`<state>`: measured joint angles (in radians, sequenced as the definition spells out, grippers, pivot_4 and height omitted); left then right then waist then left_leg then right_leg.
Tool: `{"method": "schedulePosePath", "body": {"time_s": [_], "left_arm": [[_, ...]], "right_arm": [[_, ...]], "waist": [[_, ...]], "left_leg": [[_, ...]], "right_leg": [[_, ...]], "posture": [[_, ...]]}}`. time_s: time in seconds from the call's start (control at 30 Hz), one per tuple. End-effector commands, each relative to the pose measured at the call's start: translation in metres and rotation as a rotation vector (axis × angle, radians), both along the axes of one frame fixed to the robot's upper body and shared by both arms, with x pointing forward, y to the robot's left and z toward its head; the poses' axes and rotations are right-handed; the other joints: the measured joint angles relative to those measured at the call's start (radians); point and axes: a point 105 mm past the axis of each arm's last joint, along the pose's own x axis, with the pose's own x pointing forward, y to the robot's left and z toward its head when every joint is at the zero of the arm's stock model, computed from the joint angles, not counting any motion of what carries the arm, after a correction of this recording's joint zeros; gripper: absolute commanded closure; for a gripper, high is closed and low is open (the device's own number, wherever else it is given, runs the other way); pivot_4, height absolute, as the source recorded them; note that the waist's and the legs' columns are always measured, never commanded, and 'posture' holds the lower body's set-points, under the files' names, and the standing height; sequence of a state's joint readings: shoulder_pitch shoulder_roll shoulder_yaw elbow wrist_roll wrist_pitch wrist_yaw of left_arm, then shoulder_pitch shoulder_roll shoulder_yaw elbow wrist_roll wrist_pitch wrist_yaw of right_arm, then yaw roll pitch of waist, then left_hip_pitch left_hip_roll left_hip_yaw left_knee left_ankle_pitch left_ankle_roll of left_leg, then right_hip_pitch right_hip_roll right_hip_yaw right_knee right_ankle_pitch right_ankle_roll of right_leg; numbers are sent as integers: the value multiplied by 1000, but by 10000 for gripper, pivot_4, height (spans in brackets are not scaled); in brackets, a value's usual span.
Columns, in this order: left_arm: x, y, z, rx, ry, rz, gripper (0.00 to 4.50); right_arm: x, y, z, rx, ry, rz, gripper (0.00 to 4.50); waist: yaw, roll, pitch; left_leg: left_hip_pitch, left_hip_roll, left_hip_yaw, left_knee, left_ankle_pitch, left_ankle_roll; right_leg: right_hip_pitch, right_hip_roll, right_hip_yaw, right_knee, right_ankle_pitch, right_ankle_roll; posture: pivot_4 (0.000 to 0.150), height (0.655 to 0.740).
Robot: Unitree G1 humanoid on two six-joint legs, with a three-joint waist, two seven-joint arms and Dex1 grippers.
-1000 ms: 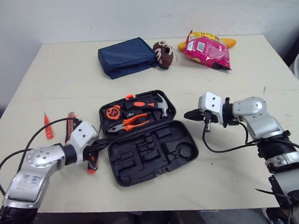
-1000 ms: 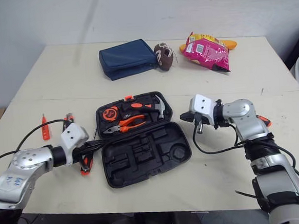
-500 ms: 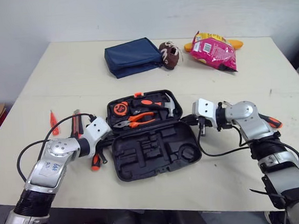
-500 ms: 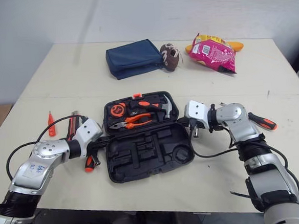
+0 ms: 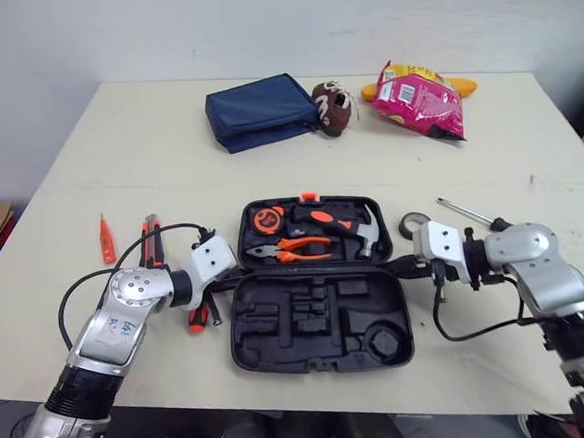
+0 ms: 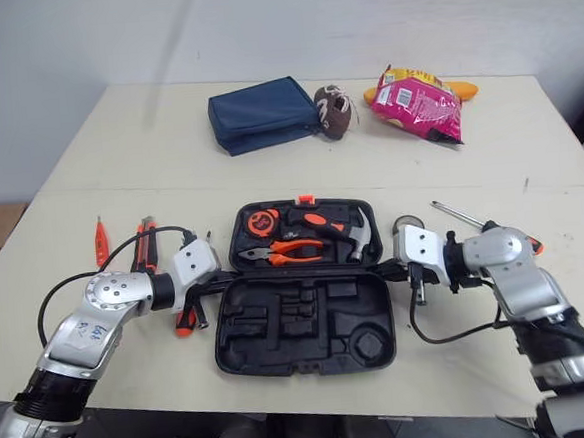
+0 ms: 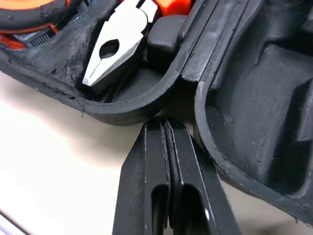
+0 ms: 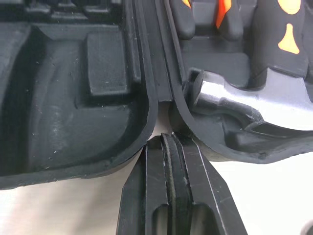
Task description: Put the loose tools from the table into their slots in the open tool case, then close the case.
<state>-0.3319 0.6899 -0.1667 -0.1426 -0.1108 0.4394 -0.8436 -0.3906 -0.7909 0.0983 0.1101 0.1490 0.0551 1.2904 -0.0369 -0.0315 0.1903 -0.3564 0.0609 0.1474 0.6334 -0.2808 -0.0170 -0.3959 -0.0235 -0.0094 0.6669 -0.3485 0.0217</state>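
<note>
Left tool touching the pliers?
Apart. Left wrist view: the shut left tool sits outside the case rim, with the pliers inside it.

Open tool case lying at the near middle of the desk. In its far half, left to right: tape measure, pliers, hammer.

Left end effector at the case's left edge, at the seam between the two halves; right end effector at the same seam on the right edge.

Left of the case: a screwdriver just beside the left end effector, then a utility knife, then a tester pen farthest left.

Right of the far half: a tape roll, with a long screwdriver beyond it.

Along the far side, left to right: pouch, toy football touching it, snack bag.
</note>
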Motion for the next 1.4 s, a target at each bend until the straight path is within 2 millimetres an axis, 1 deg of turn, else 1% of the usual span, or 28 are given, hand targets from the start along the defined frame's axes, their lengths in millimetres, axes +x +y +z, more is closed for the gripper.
{"method": "schedulePosePath", "body": {"time_s": [0.03,0.13,0.23,0.3,0.4,0.43,0.5,0.53,0.57,0.6,0.63,0.67,0.7,0.73,0.77,0.8,0.83,0.87,0.9,0.93,0.97,1.0,1.07,1.1,1.2,1.23,1.3,1.4], "left_arm": [[-14,-12,-8,15,38,-84,44705],[-16,-7,-8,24,39,-78,44705],[-16,10,0,33,-3,-26,44705],[-14,19,6,35,-45,7,44705],[-21,34,40,-103,-118,34,44705],[-24,38,46,-129,-130,38,44705],[-29,45,52,-140,-150,39,44705],[-33,59,55,-137,-163,75,44705],[-39,76,60,-156,-169,122,45000],[-44,95,66,-171,-188,191,42467],[-48,113,71,-180,-203,261,39792],[-51,130,73,-169,-217,325,35042],[-54,150,75,-140,-242,401,33992],[-58,172,78,-126,-260,482,29757],[-66,200,82,-127,-280,587,25021],[-73,218,85,-133,-293,654,21053],[-80,233,86,-142,-294,711,16077],[-89,246,83,-137,-283,761,10990],[-102,264,77,-113,-259,822,6051],[-112,276,72,-95,-241,862,2038],[-122,290,70,-85,-236,911,965],[-132,307,72,-80,-255,983,965],[-144,330,76,-74,-296,1080,965],[-149,339,76,-65,-303,1123,965],[-159,355,72,-29,-302,1205,965],[-160,358,71,-18,-310,1226,965],[-157,356,70,-58,-322,1230,965],[-141,333,69,-107,-320,1144,965]], "right_arm": [[-9,9,16,49,-42,20,45000],[-11,6,10,29,-40,3,45000],[-10,4,12,53,-39,-30,45000],[-8,-2,12,43,-55,-52,45000],[-3,-29,27,70,-114,-158,45000],[-3,-34,31,78,-131,-177,45000],[-3,-46,33,73,-138,-226,45000],[-5,-62,32,78,-128,-288,45000],[-10,-84,29,68,-124,-354,38504],[-17,-105,26,44,-139,-413,35487],[-22,-124,27,36,-165,-475,30029],[-25,-139,28,28,-206,-531,23211],[-28,-153,31,32,-243,-581,21741],[-31,-166,33,46,-264,-639,17813],[-37,-184,34,49,-294,-708,12760],[-42,-196,34,50,-313,-751,8101],[-47,-205,32,47,-322,-781,3052],[-54,-213,28,28,-324,-803,0],[-64,-223,22,17,-313,-834,0],[-71,-230,19,10,-306,-854,0],[-78,-236,15,10,-297,-879,0],[-86,-241,11,9,-288,-894,0],[-95,-244,9,7,-296,-898,0],[-98,-245,7,16,-271,-903,0],[-100,-252,6,3,-275,-938,0],[-99,-253,6,1,-285,-938,0],[-90,-248,8,14,-302,-910,0],[-70,-229,12,76,-309,-825,0]], "waist": [[0,0,0],[-3,0,0],[-11,0,0],[-17,0,0],[-19,0,0],[-18,-1,0],[-17,-1,0],[-17,-1,0],[-17,-1,0],[-16,-1,0],[-16,-1,0],[-16,-1,0],[-17,-1,1],[-17,-1,1],[-22,-1,1],[-25,-1,1],[-28,-2,1],[-31,-2,1],[-34,-2,1],[-36,-2,1],[-39,-2,1],[-41,-2,1],[-44,-3,1],[-46,-3,1],[-48,-6,-1],[-48,-5,-1],[-50,-5,-1],[-52,-5,-1]], "left_leg": [[0,0,0,0,0,0],[0,0,0,0,0,0],[0,0,0,-1,0,0],[0,0,0,-1,0,0],[0,0,0,-1,0,0],[0,0,0,-1,0,0],[0,0,0,-1,0,0],[0,0,0,-1,0,0],[0,0,0,-1,0,0],[0,0,-1,-2,0,0],[0,0,-1,-4,0,0],[0,0,-1,-4,-1,1],[0,0,-1,-4,-1,1],[0,0,0,-4,-2,2],[0,0,0,-3,-2,2],[0,0,0,-3,-3,3],[1,0,1,-3,-4,5],[2,0,1,-3,-5,5],[2,0,1,-4,-5,6],[2,0,1,-4,-5,6],[3,0,1,-4,-5,6],[3,0,1,-5,-6,6],[3,0,1,-6,-6,6],[3,0,0,-6,-6,6],[4,0,0,-6,-9,1],[4,0,0,-6,-9,1],[4,0,1,-6,-9,1],[4,0,1,-7,-9,0]], "right_leg": [[0,0,0,0,0,0],[0,0,0,-1,0,0],[0,0,0,-1,0,0],[0,0,0,-1,0,0],[0,0,0,-1,0,0],[0,0,0,-1,0,0],[0,0,0,-2,0,0],[0,0,0,-2,0,0],[1,0,0,-2,0,0],[1,0,0,-3,0,0],[1,0,-1,-5,0,0],[1,0,-1,-6,0,0],[1,0,-1,-6,-1,0],[1,0,-1,-7,-1,1],[1,0,0,-7,-1,1],[1,0,0,-7,-1,1],[1,0,0,-7,-1,1],[2,0,0,-7,-1,1],[2,0,0,-7,-1,1],[3,0,0,-7,-1,1],[3,0,0,-7,-1,1],[3,0,0,-8,-1,1],[2,0,0,-8,-2,0],[2,0,0,-8,-2,0],[3,-1,0,-8,-1,-1],[3,-1,0,-8,-1,-2],[3,-2,0,-8,-1,-2],[3,-2,-1,-8,-1,-2]], "posture": [[1500,7400],[1500,7400],[1500,7400],[1500,7400],[1500,7400],[1500,7400],[1500,7400],[1500,7400],[1500,7400],[1500,7400],[1500,7400],[1500,7400],[1500,7400],[1500,7400],[1500,7400],[1500,7400],[1500,7400],[1500,7400],[1500,7400],[1500,7400],[1500,7400],[1500,7400],[1500,7400],[1500,7400],[1500,7400],[1500,7400],[1500,7400],[1500,7400]]}}
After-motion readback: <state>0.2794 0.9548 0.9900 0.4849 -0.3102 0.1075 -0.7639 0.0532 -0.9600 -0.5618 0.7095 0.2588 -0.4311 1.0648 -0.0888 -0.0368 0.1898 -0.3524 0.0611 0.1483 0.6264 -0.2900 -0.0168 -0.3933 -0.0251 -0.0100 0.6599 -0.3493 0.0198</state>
